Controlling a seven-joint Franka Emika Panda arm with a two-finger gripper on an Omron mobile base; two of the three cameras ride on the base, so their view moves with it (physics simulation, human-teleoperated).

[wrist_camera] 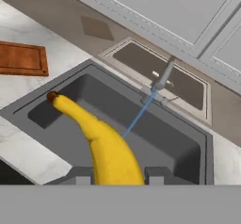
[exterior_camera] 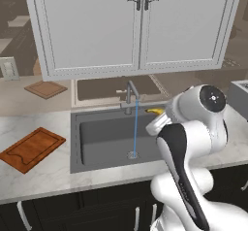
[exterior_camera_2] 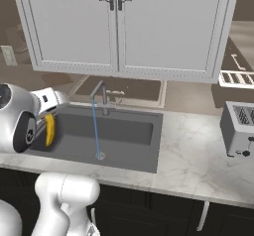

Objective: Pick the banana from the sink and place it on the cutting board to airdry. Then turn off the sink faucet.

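A: Banana (wrist_camera: pixel 110 150) position?
B: Lower centre of hand view, clamped between the fingers (wrist_camera: pixel 155 176) above the sink (wrist_camera: pixel 188 152).
A: Faucet (exterior_camera: pixel 131 95)?
B: Running, seemingly; cutting board (exterior_camera: pixel 32 149) lower left.

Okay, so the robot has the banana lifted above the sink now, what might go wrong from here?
1. The end effector grips the banana around its middle, so it could tilt or slip out during the carry to the cutting board.
2. That board lies far to the left across the sink; a drop on the way would land the banana back in the basin.
3. The sink faucet is running, and the carry could pass through its stream.
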